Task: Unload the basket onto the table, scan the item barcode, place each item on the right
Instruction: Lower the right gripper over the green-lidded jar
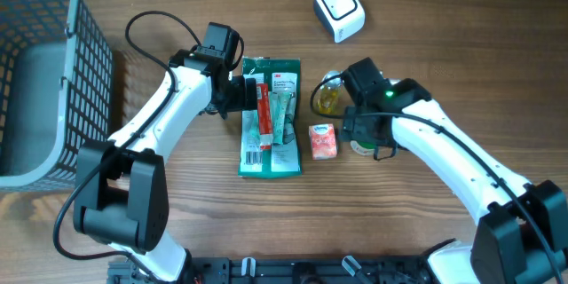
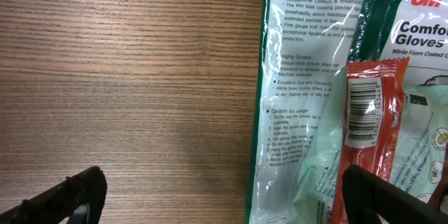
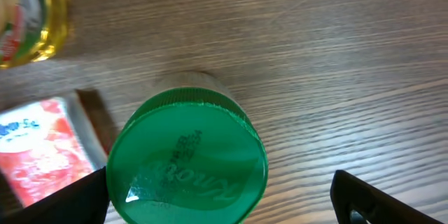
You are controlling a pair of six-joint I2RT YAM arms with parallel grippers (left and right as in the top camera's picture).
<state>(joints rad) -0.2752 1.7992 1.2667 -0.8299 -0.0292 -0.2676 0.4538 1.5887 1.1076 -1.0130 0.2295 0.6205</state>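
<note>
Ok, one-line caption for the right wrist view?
Open right claw above a green jar lid, red packet and yellow bottle nearby on the wooden table.

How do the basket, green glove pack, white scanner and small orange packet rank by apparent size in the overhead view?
1. basket, largest even though the frame edge crops it
2. green glove pack
3. white scanner
4. small orange packet, much smaller than the scanner
</note>
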